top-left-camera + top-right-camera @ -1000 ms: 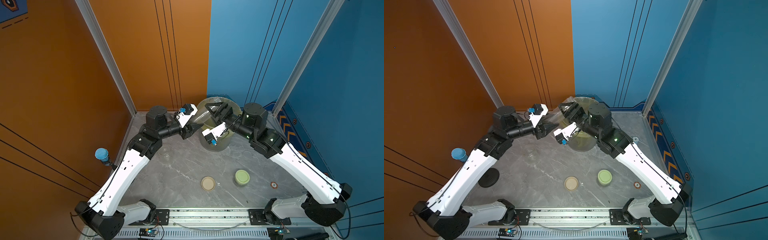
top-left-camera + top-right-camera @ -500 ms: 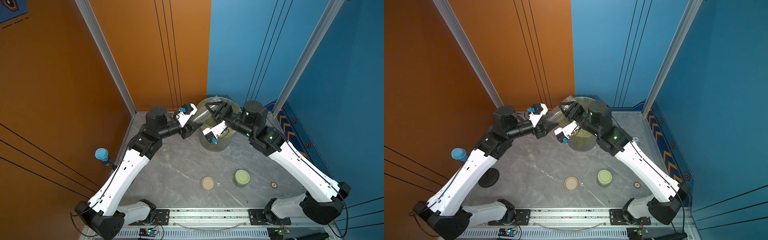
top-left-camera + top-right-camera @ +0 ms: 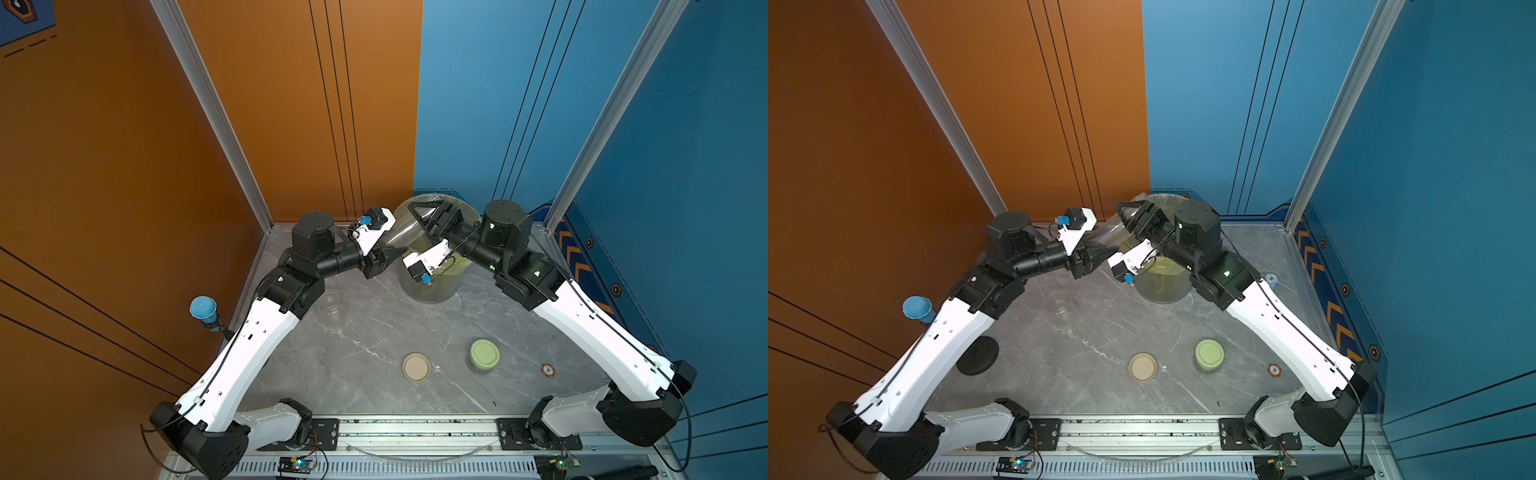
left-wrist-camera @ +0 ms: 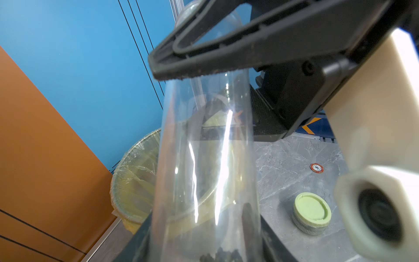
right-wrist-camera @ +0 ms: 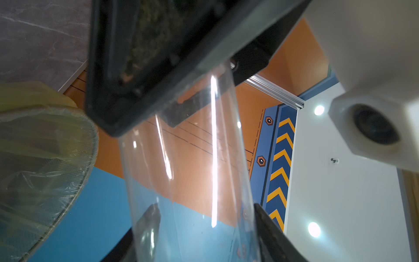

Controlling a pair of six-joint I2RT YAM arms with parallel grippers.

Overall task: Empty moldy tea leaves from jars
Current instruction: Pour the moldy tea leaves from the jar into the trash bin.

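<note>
Though faint from above, the tall jar (image 4: pixel 204 170) sits clamped in left and right jaws in wrist views.

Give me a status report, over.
Both shut: left gripper and right gripper on jar. Inside, leaves at left gripper's end. Bin alongside, nothing blocking.

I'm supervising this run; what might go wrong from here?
The tall narrow clear jar is held between the left gripper and right gripper near the rim of the grey bin with yellow bag; its dark crumbly tea leaves might miss and spill onto the grey marble table. The smooth jar might also slip.
</note>
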